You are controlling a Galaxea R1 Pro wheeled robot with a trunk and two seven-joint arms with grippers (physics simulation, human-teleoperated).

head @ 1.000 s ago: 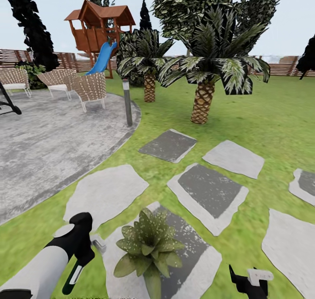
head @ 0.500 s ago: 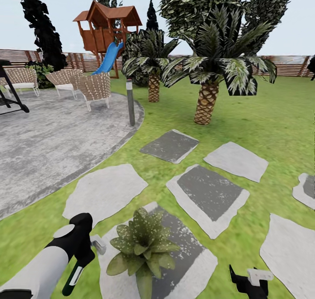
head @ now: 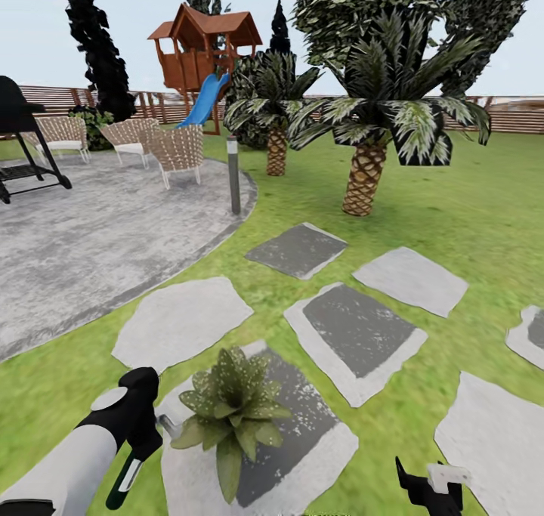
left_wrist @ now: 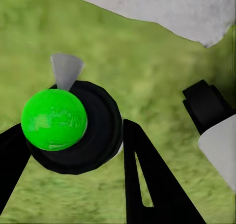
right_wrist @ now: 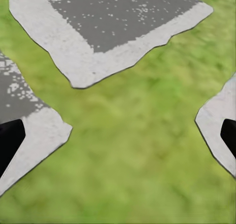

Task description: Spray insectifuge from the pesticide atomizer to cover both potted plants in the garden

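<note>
A potted plant (head: 230,414) sits on the nearest stepping stone (head: 302,455) at the foot of the lawn (head: 468,221). The left gripper (head: 140,455) hangs just left of it, holding the pesticide atomizer (head: 130,474); the right gripper (head: 431,489) is low to the right, over grass between stones. More stepping stones (head: 355,331) lie beyond and to the right. A paved patio (head: 91,236) spreads to the left, with chairs (head: 177,149) on its far side and a post (head: 233,176) at its edge. Two palms (head: 366,123) stand behind the stones, a playhouse with slide (head: 200,55) farther back, and a fence (head: 514,115) along the rear.
</note>
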